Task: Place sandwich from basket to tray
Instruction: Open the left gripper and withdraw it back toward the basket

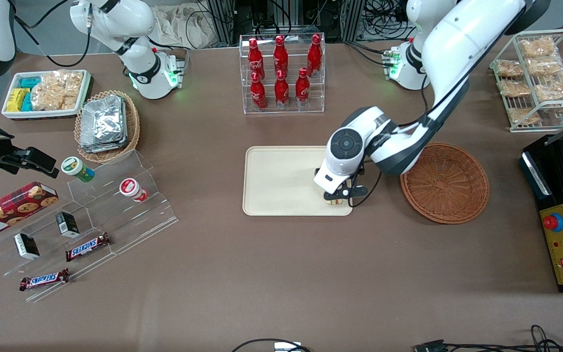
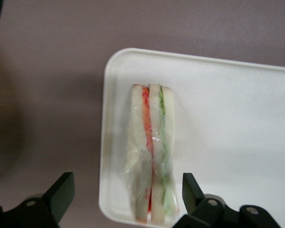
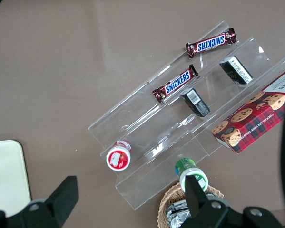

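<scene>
A: State the position of the sandwich (image 2: 152, 152) relative to the gripper (image 2: 125, 199).

B: The sandwich lies on the tray (image 2: 228, 123), close to one corner and alongside the tray's short rim. In the wrist view it sits between the two fingers (image 2: 61, 192). The jaws are spread wide. Neither finger touches the wrap; a gap shows on each side.

A: Confirm from the front view.

B: The gripper (image 1: 338, 197) is low over the tray (image 1: 276, 181), at the corner nearest the front camera on the basket side. Only a small part of the sandwich (image 1: 334, 201) shows under the fingers.

A: Orientation of the sandwich?

B: It stands on edge. The bread layers and the red and green filling strips face the wrist camera. Clear wrap covers it.

A: Position of the basket?

B: The basket (image 1: 444, 183) stands just beside the tray, toward the working arm's end of the table. Nothing lies in it.

A: List legible markings.

B: Two bars (image 1: 87, 247) on the clear stepped stand (image 1: 115, 210) read "SNICKERS". The red tartan cookie box (image 1: 10, 209) reads "WALKERS". The red bottles (image 1: 281, 66) in the clear rack carry white script; it cannot be read with certainty.
</scene>
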You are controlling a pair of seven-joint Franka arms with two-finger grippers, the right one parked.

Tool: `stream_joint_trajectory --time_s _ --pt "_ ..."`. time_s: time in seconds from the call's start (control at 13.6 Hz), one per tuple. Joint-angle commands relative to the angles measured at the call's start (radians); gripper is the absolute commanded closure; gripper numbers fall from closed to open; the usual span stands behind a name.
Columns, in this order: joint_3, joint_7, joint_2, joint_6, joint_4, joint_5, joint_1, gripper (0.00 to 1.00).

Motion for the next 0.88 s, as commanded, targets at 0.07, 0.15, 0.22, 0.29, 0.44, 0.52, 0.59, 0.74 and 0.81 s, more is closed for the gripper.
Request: stream_joint_trajectory --time_s 0.07,0.15,0.22,0.29,0.44,0.52,0.59,0.74,0.81 --pt "0.03 0.151 -0.278 -0.174 0.006 -0.149 0.021 0.0" --pt "0.089 0.229 -0.333 -0.218 0.017 -0.192 0.018 0.0" --pt "0.156 0.33 -0.399 -0.231 0.011 -0.226 0.012 0.0" --pt "0.225 0.412 -0.451 -0.239 0.003 -0.255 0.009 0.0" --pt "0.391 0.542 -0.522 -0.272 0.0 -0.303 -0.018 0.0" --pt "0.481 0.608 -0.551 -0.283 -0.002 -0.312 -0.041 0.0" --pt "0.566 0.676 -0.576 -0.295 -0.002 -0.34 -0.055 0.0" --pt "0.674 0.813 -0.617 -0.32 -0.003 -0.36 -0.055 0.0" --pt "0.712 0.837 -0.625 -0.334 0.003 -0.36 -0.057 0.0"
